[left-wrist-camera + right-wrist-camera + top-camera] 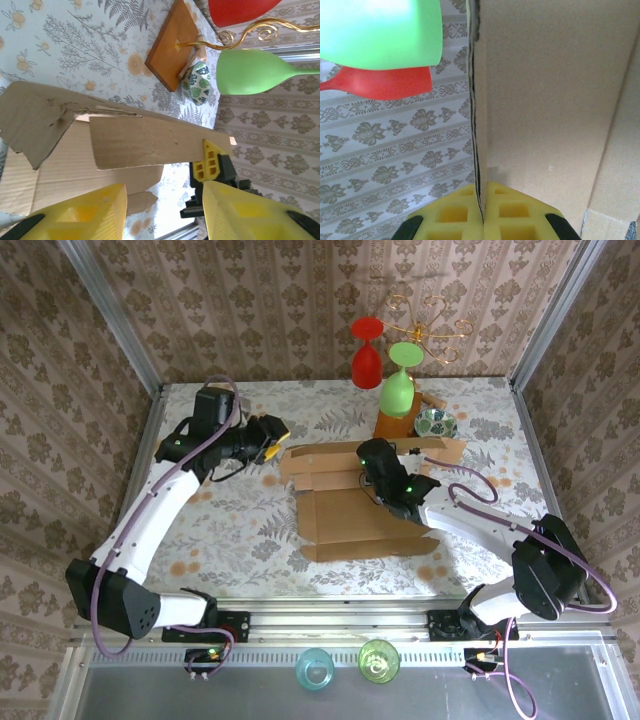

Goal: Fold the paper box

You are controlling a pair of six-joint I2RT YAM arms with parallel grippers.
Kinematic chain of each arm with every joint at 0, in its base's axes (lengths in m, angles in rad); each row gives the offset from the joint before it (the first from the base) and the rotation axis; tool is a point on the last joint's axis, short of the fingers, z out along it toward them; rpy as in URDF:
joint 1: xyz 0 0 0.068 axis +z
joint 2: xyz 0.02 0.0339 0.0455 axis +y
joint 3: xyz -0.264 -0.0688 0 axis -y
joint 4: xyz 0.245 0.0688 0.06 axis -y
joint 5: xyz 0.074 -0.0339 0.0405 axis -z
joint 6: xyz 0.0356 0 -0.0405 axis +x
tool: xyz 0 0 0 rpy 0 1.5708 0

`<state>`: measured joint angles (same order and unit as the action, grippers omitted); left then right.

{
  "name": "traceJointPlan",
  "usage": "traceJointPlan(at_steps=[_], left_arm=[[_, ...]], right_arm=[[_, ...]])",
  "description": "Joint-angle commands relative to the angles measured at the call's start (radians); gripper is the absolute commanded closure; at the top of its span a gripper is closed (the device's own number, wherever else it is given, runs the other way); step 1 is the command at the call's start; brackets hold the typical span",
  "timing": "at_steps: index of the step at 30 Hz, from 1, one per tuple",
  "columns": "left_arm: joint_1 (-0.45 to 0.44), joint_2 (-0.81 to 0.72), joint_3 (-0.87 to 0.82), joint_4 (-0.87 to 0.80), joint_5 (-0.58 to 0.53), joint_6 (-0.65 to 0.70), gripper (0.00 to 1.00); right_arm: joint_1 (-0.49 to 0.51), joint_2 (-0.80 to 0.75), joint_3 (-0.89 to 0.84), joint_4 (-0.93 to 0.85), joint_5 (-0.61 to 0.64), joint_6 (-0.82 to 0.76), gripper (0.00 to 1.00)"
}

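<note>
Mid-frame, your right gripper [481, 212] pinches the paper box [350, 525] by its raised wall; your left gripper [275, 443] hovers frame-left, parted and empty, side flap next.

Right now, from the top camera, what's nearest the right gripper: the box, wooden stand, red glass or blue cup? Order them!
1. paper box: clamped in the right gripper.
2. wooden stand: just behind it.
3. red glass: farther back, upside down.
4. blue cup: farthest, at the near edge.
</note>
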<state>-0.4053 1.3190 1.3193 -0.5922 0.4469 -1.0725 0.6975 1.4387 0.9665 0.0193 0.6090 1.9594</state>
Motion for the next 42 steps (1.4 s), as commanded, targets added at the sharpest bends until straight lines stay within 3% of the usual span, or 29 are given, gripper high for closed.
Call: traceJointPlan(at_steps=[1,22,25,29,35,37,38,41,42], left_arm=[[-0.015,0.022,-0.02,0.029,-0.03,0.042,0.55],[-0.148,0.229,0.022,0.169,-0.031,0.045,0.56],[-0.156,0.247,0.031,0.188,-0.032,0.036,0.64],[-0.165,0.254,0.021,0.225,-0.03,0.012,1.0],[-0.16,0.199,-0.01,0.29,-0.055,-0.012,0.99],[-0.144,0.164,-0.011,0.284,-0.062,-0.011,0.75],[-0.131,0.139,-0.014,0.28,-0.067,-0.009,0.69],[-0.061,0.036,-0.049,0.252,-0.083,0.008,0.63],[0.0,0.0,-0.073,0.233,-0.088,0.021,0.63]], right_arm=[[-0.011,-0.023,-0.012,0.016,0.011,-0.016,1.0],[-0.039,0.016,0.014,0.018,-0.048,-0.007,1.0],[-0.039,0.015,0.013,0.014,-0.055,-0.007,1.0],[-0.041,0.015,0.009,0.018,-0.059,0.002,1.0],[-0.043,-0.007,0.006,0.007,-0.062,0.005,1.0],[-0.045,-0.023,0.009,-0.013,-0.057,0.007,1.0],[-0.047,-0.034,0.012,-0.024,-0.053,0.009,1.0],[-0.053,-0.081,0.035,-0.076,-0.047,0.016,1.0],[-0.053,-0.094,0.046,-0.099,-0.045,0.022,1.0]])
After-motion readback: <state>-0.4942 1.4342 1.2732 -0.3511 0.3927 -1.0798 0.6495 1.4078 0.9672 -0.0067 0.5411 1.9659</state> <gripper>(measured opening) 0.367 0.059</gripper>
